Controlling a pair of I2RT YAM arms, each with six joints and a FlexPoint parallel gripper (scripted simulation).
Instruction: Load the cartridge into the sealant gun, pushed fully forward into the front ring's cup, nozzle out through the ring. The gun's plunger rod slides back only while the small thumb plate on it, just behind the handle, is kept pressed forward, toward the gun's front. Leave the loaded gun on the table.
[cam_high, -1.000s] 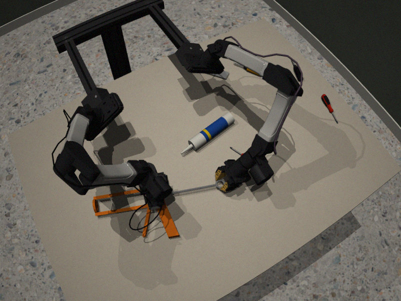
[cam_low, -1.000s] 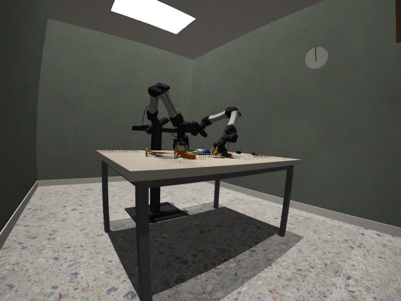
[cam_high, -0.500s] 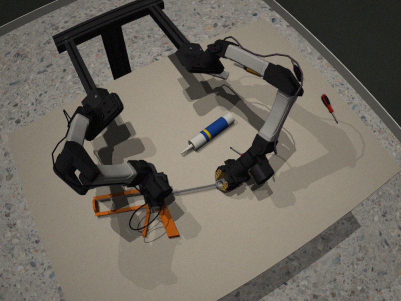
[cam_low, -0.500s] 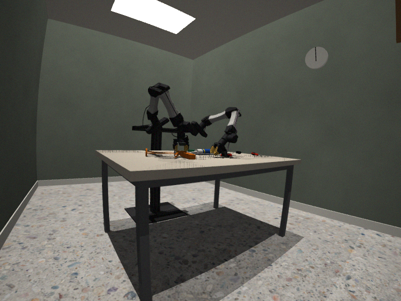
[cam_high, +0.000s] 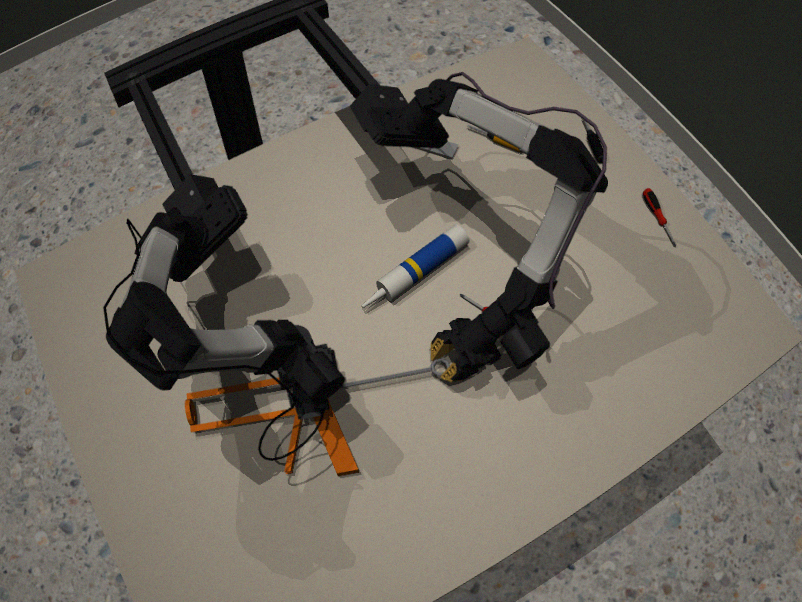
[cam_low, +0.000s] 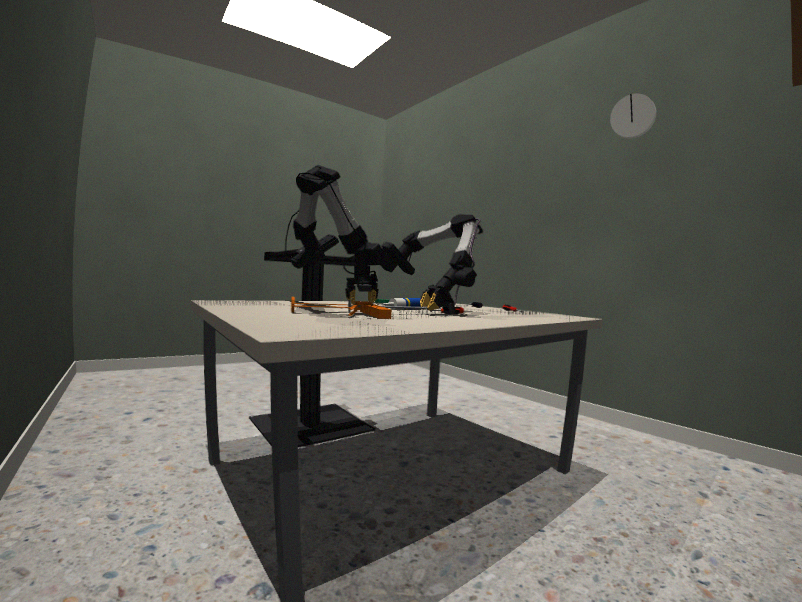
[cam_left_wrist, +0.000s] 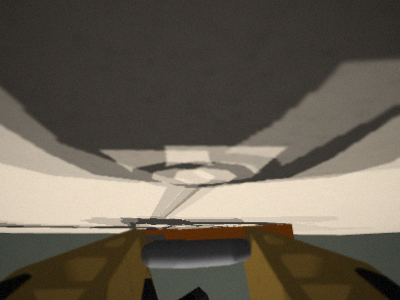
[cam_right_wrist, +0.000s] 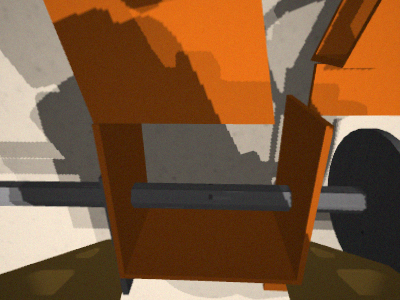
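The cartridge (cam_high: 424, 262) (cam_low: 406, 301) lay on its side near the middle of the bench (cam_high: 518, 518) (cam_low: 421, 338), outside the gun (cam_high: 336, 447) (cam_low: 378, 311) (cam_left_wrist: 220, 233) (cam_right_wrist: 175, 100), its nozzle aimed roughly at the bench's left edge in the top view. The front ring (cam_high: 189, 411) (cam_low: 292, 304) stood nearest that edge. From the handle the rod (cam_high: 388, 377) (cam_right_wrist: 50, 194) ran back a long way to its pull ring (cam_high: 435, 368) (cam_left_wrist: 195, 252), gripped between the left fingers (cam_high: 437, 347) (cam_low: 425, 299). The right fingers (cam_low: 373, 296) were clamped across the handle housing, seemingly with the thumb plate (cam_right_wrist: 126, 286) squeezed forward against it.

The step looked like drawing the rod back, probably almost finished. To do it well, the right squeeze needed to hold until the pull ended, with the left arm pulling straight along the rod; a sideways tug could twist the gun or slip off the ring. The ring wanted letting go gently, without a shove forward.

The right wrist view showed the black disc (cam_right_wrist: 360, 160) close in front of the housing, hidden by the right arm from above. The top view alone laid out the rod's whole exposed rear length; the left wrist view showed the pull ring filling the gap between its fingers.

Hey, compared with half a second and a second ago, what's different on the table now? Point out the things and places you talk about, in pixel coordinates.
Nothing has visibly moved, and nothing was taken hold of or let go. The left gripper (cam_high: 443, 362) (cam_low: 427, 301) (cam_left_wrist: 195, 239) stays shut on the pull ring (cam_high: 434, 368) (cam_left_wrist: 196, 256), the right gripper (cam_low: 362, 299) (cam_right_wrist: 204, 251) stays shut on the gun (cam_high: 340, 450) (cam_low: 377, 311) (cam_left_wrist: 220, 232) (cam_right_wrist: 210, 245), and the cartridge (cam_high: 432, 257) (cam_low: 414, 301) lies where it was.
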